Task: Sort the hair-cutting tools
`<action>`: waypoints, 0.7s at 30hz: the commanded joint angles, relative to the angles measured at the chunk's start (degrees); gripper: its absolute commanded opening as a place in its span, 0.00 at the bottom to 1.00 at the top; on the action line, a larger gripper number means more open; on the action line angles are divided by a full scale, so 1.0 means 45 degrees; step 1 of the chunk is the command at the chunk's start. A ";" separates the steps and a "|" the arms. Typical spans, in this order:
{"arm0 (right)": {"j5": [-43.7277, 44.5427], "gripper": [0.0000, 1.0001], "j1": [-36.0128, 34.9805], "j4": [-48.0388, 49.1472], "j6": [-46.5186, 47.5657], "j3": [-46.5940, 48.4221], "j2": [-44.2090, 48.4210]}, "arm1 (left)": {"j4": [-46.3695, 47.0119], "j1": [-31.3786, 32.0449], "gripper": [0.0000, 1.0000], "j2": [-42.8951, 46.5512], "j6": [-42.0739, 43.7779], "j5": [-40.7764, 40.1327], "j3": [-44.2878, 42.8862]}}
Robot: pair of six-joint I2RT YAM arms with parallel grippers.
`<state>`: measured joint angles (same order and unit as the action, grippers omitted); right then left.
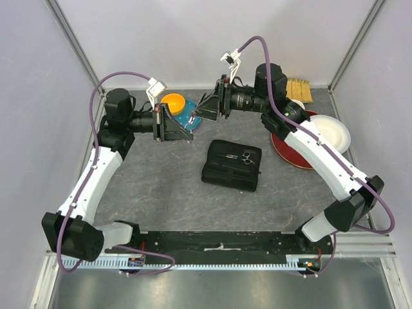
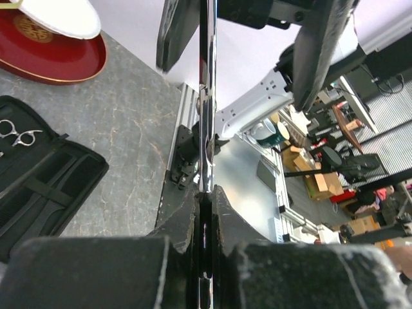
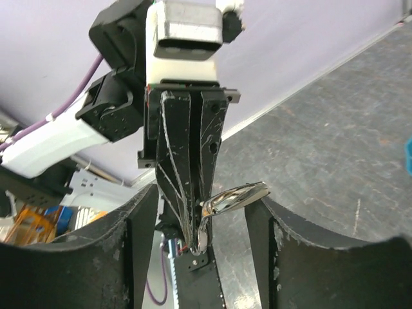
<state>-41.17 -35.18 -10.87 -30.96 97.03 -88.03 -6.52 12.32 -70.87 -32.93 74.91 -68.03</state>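
Three pale walls (image 1: 212, 32) enclose the grey tabletop (image 1: 161, 193) and scissors (image 1: 236, 156).

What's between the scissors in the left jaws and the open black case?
The right gripper: its open jaws straddle the far end of the scissors, closing to take them over. Otherwise nothing visible lies between them and the case.

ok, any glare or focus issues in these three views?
Left wrist: left gripper soft up close, the held scissors a bright specular streak. Right wrist: right gripper open, its fingers dark blurred masses, scissors handle glints white. Top external: even soft light, sharp, no hard shadows around the black case.
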 commanded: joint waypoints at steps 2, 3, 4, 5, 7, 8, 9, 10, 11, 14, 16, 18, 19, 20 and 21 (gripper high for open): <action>-0.1380 0.59 -0.0093 0.1029 0.0142 -0.0060 -0.0008 | 0.1192 0.0017 0.02 0.0436 -0.1215 0.1165 -0.0450; -0.1398 0.57 -0.0093 0.1126 0.0084 -0.0059 -0.0008 | 0.1273 0.0036 0.02 0.0456 -0.1257 0.1223 -0.0429; -0.1399 0.52 -0.0073 0.1417 -0.0052 -0.0098 -0.0008 | 0.1313 0.0017 0.02 0.0456 -0.1276 0.1223 -0.0390; -0.1341 0.48 -0.0092 0.1556 -0.0131 -0.0098 -0.0028 | 0.1390 0.0036 0.02 0.0476 -0.1354 0.1223 -0.0351; -0.1340 0.34 -0.0093 0.1926 -0.0287 -0.0079 -0.0086 | 0.1391 0.0036 0.02 0.0534 -0.1394 0.1204 -0.0312; -0.1340 0.31 -0.0093 0.2025 -0.0481 -0.0079 -0.0106 | 0.1391 0.0036 0.02 0.0554 -0.1510 0.1185 -0.0312; -0.1340 0.29 -0.0112 0.2122 -0.0561 -0.0117 -0.0145 | 0.1759 0.0036 0.02 0.0573 -0.1608 0.1184 -0.0293; -0.1340 0.23 -0.0093 0.2336 -0.0658 -0.0137 -0.0184 | 0.1878 0.0036 0.03 0.0593 -0.1841 0.1204 -0.0254; -0.1282 0.17 -0.0093 0.2416 -0.1084 -0.0157 -0.0242 | 0.2208 0.0056 0.05 0.0632 -0.1978 0.1204 -0.0215; -0.0911 0.00 -0.0093 0.3916 -0.2643 -0.0488 -0.0340 | 0.2854 0.0037 0.21 0.0885 -0.2623 0.1184 -0.0058; -0.0542 0.00 -0.0073 0.5336 -0.3545 -0.0995 -0.0243 | 0.3518 0.0036 0.47 0.1099 -0.3148 0.1088 0.0039; -0.0228 0.00 -0.0093 0.6336 -0.4287 -0.1404 -0.0068 | 0.3773 0.0036 0.62 0.1276 -0.3365 0.0659 0.0040; 0.0141 0.00 -0.0093 0.6419 -0.4369 -0.1426 -0.0028 | 0.3832 0.0056 0.69 0.1450 -0.3540 0.0425 0.0078; 0.0415 0.00 -0.0093 0.6382 -0.4389 -0.1426 0.0030 | 0.3852 0.0056 0.72 0.1588 -0.3600 -0.0177 0.0098; 0.0650 0.00 -0.0093 0.6343 -0.4331 -0.1407 0.0147 | 0.4026 0.0056 0.73 0.1686 -0.3697 -0.0531 0.0176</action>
<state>-43.81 -35.59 8.64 -45.87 90.98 -88.73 6.02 12.38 -66.94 -44.34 78.00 -67.72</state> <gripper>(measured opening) 0.022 0.693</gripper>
